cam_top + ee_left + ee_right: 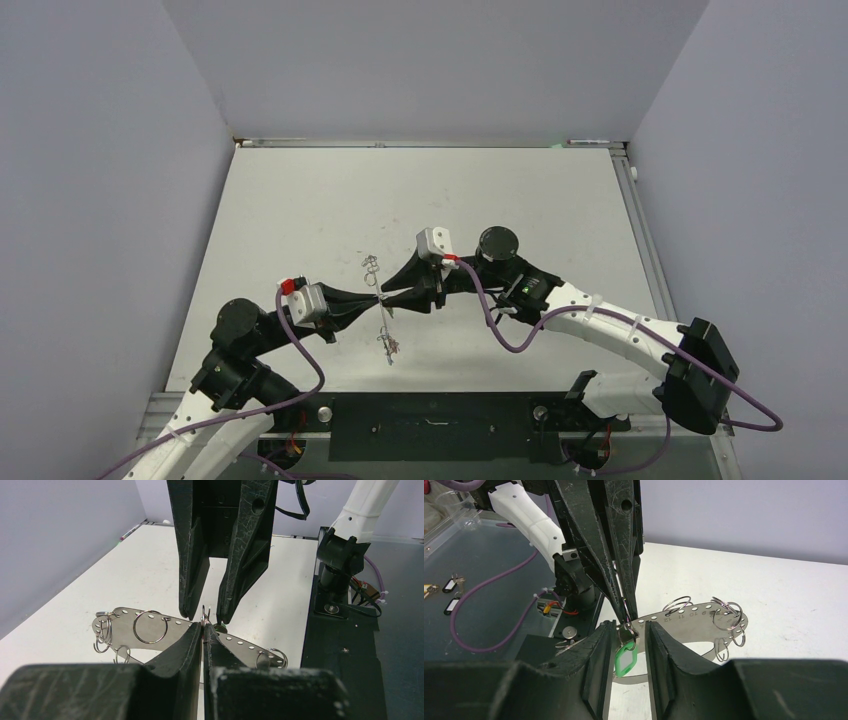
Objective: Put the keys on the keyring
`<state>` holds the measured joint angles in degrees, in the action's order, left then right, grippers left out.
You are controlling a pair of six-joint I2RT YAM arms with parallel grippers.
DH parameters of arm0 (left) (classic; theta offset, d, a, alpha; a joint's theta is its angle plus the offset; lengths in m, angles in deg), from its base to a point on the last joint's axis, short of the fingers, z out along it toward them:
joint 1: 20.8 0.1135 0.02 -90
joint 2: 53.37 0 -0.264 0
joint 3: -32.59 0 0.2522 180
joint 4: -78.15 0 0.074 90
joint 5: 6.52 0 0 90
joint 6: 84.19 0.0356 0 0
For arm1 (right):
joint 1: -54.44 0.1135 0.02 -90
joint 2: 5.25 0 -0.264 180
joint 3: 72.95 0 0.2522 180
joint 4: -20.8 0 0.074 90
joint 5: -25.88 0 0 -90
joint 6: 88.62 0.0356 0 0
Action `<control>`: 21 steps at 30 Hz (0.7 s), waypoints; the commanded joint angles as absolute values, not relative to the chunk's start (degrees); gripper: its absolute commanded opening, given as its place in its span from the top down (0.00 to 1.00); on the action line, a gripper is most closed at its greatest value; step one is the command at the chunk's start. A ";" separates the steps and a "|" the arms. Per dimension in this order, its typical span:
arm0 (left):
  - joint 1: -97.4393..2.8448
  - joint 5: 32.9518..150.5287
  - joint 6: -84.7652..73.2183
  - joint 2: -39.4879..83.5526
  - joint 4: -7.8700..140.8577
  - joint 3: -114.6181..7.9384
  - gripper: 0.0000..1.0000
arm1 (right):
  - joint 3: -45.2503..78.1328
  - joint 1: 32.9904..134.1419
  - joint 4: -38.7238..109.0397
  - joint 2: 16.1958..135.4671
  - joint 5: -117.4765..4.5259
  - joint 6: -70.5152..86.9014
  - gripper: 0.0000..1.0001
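Right pincer (629, 630) gapes around the metal ring at the strip.

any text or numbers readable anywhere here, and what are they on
"10 11 12": stamped beside the holes of the metal strip, right wrist view; any other numbers on it are too small to read.
Green key tag: pale label window, no text legible.
Two dark tags at the far left of that view: too small to read.
Nothing else readable in any view.

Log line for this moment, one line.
left pincer shut at metal strip | right pincer open around its ring | keyring beside them
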<state>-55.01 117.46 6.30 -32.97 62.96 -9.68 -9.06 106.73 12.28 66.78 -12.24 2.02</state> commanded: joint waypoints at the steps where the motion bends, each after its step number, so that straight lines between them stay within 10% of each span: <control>1: -55.34 117.90 6.16 -33.63 67.30 -10.35 1.00 | -7.69 107.37 8.53 67.55 -10.78 1.38 0.72; 21: -55.34 117.55 6.16 -33.83 66.92 -10.43 1.00 | -7.84 108.21 7.14 68.08 -12.18 1.14 0.95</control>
<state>-54.99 117.46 6.25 -33.30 62.94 -9.62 -9.06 107.41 11.49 67.70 -12.30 2.00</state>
